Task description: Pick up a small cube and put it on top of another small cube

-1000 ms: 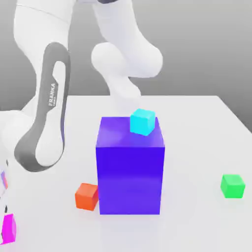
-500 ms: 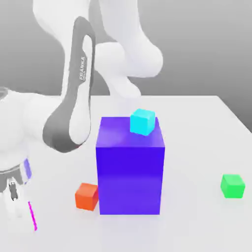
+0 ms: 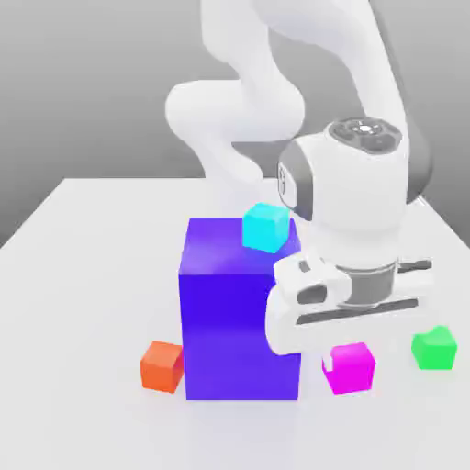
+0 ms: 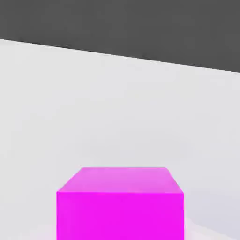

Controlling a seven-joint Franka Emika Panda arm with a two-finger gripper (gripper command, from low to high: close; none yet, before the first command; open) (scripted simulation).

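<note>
Here, the tool (image 3: pixel 348 360) was clamped on the magenta cube (image 3: pixel 350 370), which sat between the blue block (image 3: pixel 242 335) and the green cube (image 3: pixel 434 350) in the exterior view. Whether the magenta cube touched the table (image 3: pixel 101 275) could not be told. The cyan cube (image 3: pixel 265 228) rested on top of the blue block, and the orange-red cube (image 3: pixel 162 367) lay just beside that block, towards the exterior view's left.
</note>
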